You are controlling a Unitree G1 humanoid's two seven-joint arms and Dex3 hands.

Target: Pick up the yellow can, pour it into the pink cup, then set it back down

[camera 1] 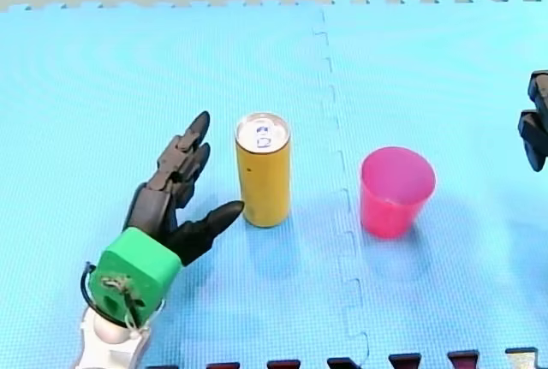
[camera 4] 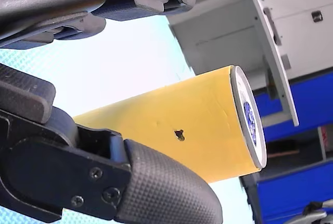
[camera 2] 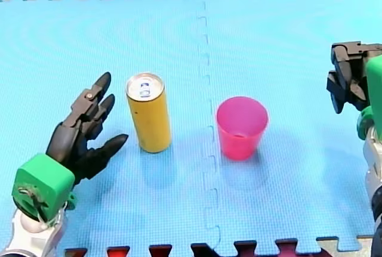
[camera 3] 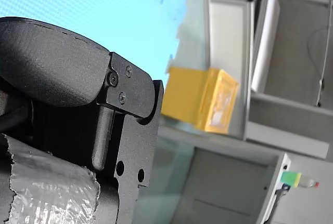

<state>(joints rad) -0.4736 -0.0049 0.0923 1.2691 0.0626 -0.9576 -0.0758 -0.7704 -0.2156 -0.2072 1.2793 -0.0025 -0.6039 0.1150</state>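
Your yellow can (camera 1: pixel 263 176) is standing upright on the blue foam mat (camera 1: pixel 411 69), just left of the mat's seam (camera 1: pixel 336 112), with its silver top facing up. The pink cup (camera 1: pixel 396 191) is sitting upright to the can's right, across the seam and apart from the can, its mouth opening upward. Your left hand (camera 1: pixel 175 202) is hovering just beside the can on its left. Its fingers (camera 4: pixel 166 193) are reaching out uncurled and gripping nothing, and the thumb tip is lying close to the can's lower wall without touching it. In the second wrist view the can is showing between those fingers. Your right hand (camera 2: pixel 349 78) is hanging at the mat's right edge, well apart from the cup, with its fingers curled and holding nothing.
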